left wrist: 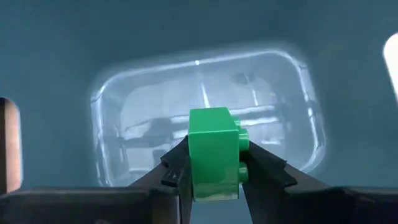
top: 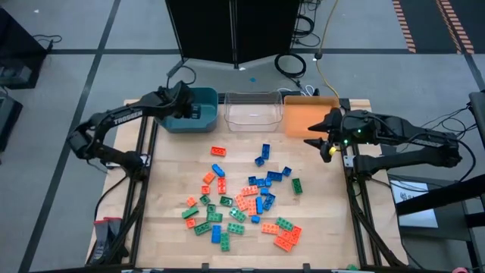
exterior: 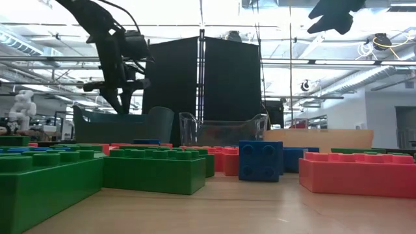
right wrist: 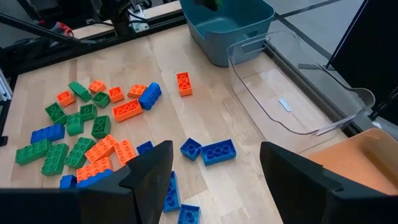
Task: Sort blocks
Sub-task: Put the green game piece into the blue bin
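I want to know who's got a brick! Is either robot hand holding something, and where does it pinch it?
Left gripper pinches a small green studded plastic brick by its studded top and underside; right gripper holds nothing.

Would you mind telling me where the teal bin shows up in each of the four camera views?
High view: teal bin at the table's far edge, leftmost of three bins, the left gripper over it.
Low view: left of centre, behind the blocks.
Left wrist view: its inside fills the picture behind a held green block.
Right wrist view: top centre.
Shared landmark: the clear bin beside it.
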You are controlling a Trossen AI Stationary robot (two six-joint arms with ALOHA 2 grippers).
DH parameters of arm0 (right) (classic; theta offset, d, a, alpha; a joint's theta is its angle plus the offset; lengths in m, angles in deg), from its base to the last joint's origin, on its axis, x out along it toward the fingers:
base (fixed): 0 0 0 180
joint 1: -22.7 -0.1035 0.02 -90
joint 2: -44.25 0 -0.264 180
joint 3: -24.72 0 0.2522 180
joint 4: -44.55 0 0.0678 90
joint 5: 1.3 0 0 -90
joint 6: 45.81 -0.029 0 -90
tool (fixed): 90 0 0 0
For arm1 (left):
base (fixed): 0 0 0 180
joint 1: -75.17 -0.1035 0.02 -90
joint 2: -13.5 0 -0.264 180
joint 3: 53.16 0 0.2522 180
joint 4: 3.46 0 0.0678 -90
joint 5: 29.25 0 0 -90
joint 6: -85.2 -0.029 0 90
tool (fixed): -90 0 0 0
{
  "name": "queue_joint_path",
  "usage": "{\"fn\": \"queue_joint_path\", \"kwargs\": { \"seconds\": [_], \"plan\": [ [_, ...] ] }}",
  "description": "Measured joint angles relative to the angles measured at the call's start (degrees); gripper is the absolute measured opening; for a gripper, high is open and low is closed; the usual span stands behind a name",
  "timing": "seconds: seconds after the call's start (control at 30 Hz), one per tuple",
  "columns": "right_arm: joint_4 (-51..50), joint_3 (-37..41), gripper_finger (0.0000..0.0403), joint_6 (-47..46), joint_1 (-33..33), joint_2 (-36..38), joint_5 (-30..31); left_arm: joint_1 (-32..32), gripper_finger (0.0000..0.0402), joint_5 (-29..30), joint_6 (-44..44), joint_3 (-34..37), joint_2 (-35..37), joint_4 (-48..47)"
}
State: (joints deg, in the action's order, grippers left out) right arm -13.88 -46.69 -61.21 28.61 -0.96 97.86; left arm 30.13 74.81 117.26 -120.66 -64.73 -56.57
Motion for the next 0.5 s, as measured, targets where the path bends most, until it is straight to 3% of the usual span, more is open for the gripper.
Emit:
{"fn": "queue_joint_path", "kwargs": {
  "seconds": [0.27, 0.5],
  "plan": [
    [-0.1, 0.0, 0.0240, 0.1, 0.0, -1.1, -0.2, 0.1, 0.0119, -5.3, -9.9, 0.0, 0.7, 3.3],
    [-0.1, 0.0, 0.0240, 1.1, 0.0, -1.2, -0.3, 0.0, 0.0184, -6.0, -14.5, 0.0, 0.8, 3.5]
  ]
}}
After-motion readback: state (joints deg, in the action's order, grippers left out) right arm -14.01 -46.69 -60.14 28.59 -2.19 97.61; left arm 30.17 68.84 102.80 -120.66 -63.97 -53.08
